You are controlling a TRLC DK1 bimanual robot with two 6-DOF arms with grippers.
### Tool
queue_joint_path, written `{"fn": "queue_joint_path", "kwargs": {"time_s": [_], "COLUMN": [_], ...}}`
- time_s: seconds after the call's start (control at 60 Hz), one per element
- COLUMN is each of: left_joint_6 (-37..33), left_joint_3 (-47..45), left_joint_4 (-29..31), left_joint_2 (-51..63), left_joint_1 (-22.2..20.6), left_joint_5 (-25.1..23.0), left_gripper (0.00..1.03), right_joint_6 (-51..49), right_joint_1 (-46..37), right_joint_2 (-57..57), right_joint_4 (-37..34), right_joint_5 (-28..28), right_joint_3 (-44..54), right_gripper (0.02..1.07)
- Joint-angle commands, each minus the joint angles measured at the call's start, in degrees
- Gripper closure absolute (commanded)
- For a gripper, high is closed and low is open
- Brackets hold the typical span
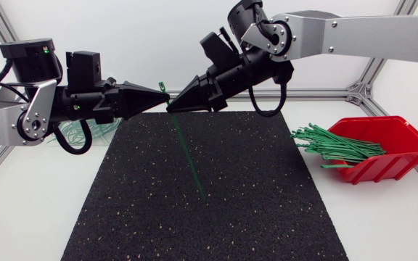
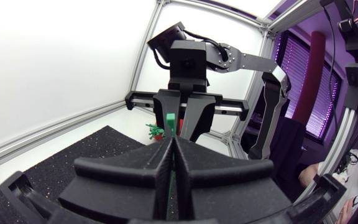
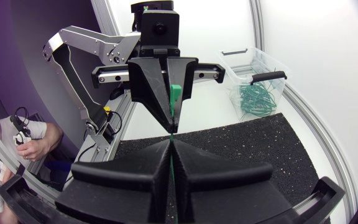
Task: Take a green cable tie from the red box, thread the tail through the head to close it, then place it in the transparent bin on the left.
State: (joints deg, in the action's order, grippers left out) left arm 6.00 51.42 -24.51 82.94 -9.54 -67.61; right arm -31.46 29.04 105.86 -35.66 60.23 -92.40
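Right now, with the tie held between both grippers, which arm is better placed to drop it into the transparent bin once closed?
Left. The transparent bin sits close beside the left gripper, which also pinches the green cable tie. The right gripper would probably have to reach past it.

My head camera looks down at a slant across the counter [image 1: 390, 225]. Each wrist camera sits close behind its fingers: my left fingers [image 2: 123, 177] face right, my right fingers [image 3: 219, 177] face left, sharing their meeting point.
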Motion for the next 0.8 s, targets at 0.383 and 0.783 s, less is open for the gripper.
{"fn": "queue_joint_path", "kwargs": {"time_s": [0.383,0.783], "left_joint_6": [3.23,7.45], "left_joint_3": [-0.79,-0.97], "left_joint_4": [-2.38,-7.48], "left_joint_2": [0.82,2.49], "left_joint_1": [-0.04,1.1], "left_joint_5": [-0.59,-0.5], "left_gripper": [0.82,0.82], "right_joint_6": [9.4,18.28], "right_joint_1": [-0.03,-1.09], "right_joint_2": [-3.12,-3.82], "right_joint_4": [10.08,19.75], "right_joint_5": [1.3,1.3], "right_joint_3": [5.83,9.17], "right_gripper": [1.01,1.01]}}
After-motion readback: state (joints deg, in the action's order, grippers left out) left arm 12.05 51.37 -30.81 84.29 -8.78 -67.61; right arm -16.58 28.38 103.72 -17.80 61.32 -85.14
